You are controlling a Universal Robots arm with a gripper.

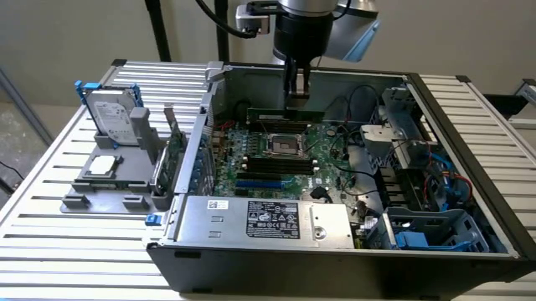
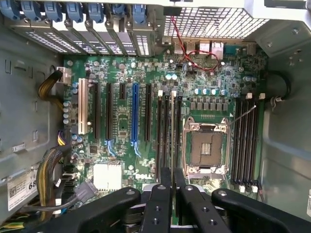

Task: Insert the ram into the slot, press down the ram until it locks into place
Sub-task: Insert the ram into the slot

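Gripper (image 1: 295, 94) holds the ram (image 1: 285, 116) above the open computer case (image 1: 335, 266).
In the exterior view the jaws are clamped on the green ram, in the air; the wrist view shows the black slots (image 2: 167, 131) beside the processor socket (image 2: 206, 148).

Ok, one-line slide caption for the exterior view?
Gripper holds the ram above the motherboard in the open computer case, not yet seated in a slot.

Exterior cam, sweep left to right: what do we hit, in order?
hard drive → upright green card → ram, held in the gripper → blue plastic part in the case's right-hand bay
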